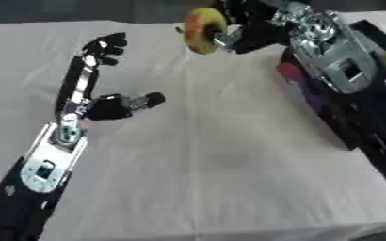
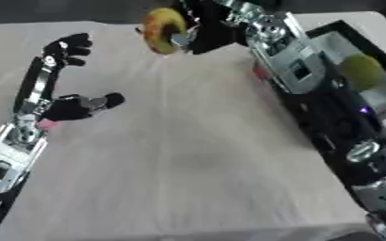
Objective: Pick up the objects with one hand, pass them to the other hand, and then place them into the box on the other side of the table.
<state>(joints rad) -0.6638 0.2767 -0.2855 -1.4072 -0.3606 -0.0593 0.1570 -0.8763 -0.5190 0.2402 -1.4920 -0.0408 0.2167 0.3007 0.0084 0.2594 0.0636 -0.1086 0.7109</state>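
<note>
A round yellow and red fruit-like object (image 1: 203,29) hangs above the far middle of the table, with my right hand (image 1: 247,32) curled round it from the right. My left hand (image 1: 97,80) lies over the left part of the table, fingers stretched away and thumb out to the side, holding nothing. A black box (image 2: 357,70) stands along the right edge of the table, partly hidden by my right arm. A yellow-green round object (image 2: 362,70) lies inside it.
A light cloth (image 1: 221,160) covers the table. Something red and purple (image 1: 293,75) shows at the box's near wall, under my right arm. Dark floor lies beyond the far edge.
</note>
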